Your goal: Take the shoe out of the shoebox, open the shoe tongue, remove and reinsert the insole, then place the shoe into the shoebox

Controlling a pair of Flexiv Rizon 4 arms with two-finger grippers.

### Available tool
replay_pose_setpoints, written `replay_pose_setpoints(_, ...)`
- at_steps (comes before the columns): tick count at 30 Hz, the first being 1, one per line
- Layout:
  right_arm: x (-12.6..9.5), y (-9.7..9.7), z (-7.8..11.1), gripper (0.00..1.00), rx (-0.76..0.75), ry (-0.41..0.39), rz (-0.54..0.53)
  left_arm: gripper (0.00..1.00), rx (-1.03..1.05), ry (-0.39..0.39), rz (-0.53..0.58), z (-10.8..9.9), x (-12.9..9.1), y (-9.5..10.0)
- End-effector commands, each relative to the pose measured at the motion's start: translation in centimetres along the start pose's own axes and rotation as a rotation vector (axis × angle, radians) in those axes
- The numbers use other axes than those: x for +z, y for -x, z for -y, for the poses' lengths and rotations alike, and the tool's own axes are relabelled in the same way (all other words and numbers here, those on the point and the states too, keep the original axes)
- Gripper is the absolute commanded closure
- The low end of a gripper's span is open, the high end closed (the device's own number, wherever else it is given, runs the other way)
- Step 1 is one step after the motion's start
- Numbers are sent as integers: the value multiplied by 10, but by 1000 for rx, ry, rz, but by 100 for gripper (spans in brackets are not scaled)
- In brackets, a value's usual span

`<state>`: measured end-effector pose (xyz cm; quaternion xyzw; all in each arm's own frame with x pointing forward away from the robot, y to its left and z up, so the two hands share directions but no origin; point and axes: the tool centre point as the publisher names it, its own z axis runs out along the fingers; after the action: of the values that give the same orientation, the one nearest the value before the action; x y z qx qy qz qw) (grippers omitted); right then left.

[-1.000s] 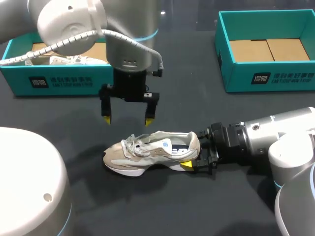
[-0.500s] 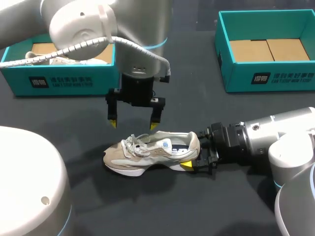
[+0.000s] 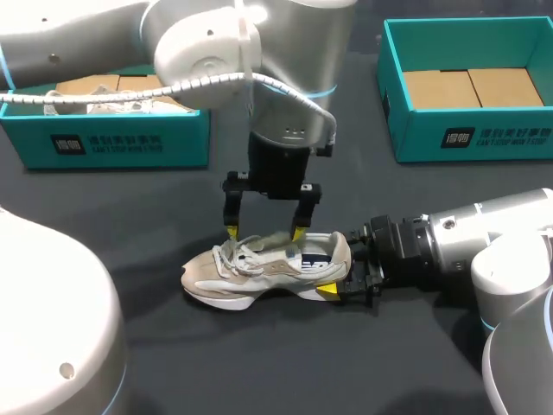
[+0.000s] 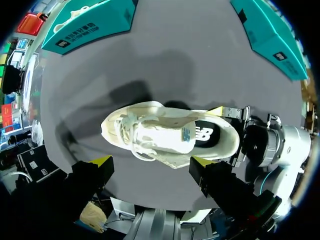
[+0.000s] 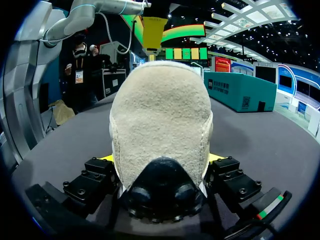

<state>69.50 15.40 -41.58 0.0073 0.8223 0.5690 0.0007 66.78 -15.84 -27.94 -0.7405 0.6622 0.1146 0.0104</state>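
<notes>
A beige and white shoe [image 3: 259, 268] lies on its sole on the dark table, toe to the left. My right gripper [image 3: 341, 272] is shut on its heel, one yellow-tipped finger on each side; the heel [image 5: 160, 115] fills the right wrist view between those fingers. Coming down from above, my left gripper [image 3: 263, 232] is open, its two yellow tips straddling the laces and tongue. In the left wrist view the shoe [image 4: 160, 137] lies just ahead of the open left gripper [image 4: 151, 162], dark insole showing in the opening, with the right gripper [image 4: 232, 135] at the heel.
A teal shoebox [image 3: 112, 143] at the back left holds another pale shoe. A second teal shoebox [image 3: 471, 130] stands at the back right with only cardboard in its bottom. The left arm's white base [image 3: 52, 328] bulks at the front left.
My left arm has moved right and down, bringing its open fingers from above the table behind the shoe onto the lace area. The right arm and the shoe have stayed put.
</notes>
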Motion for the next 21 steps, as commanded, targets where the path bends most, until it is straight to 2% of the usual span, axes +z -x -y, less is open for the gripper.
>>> replay_pose_setpoints(1,2,0,2,100,1,-5,-1,0,-2,8,66,1,10,-26)
replay_pose_setpoints(4,2,0,2,100,1,-5,-1,0,-17,11,76,4,19,-32)
replay_pose_setpoints(6,2,0,2,100,1,-5,-1,9,-26,13,84,6,23,-36)
replay_pose_setpoints(8,2,0,2,100,1,-5,-1,11,-33,14,91,9,27,-39)
replay_pose_setpoints(16,2,0,2,100,1,-5,-1,2,-42,3,105,19,41,-51)
replay_pose_setpoints(21,2,0,2,100,1,-5,-1,1,-30,1,124,19,49,-55)
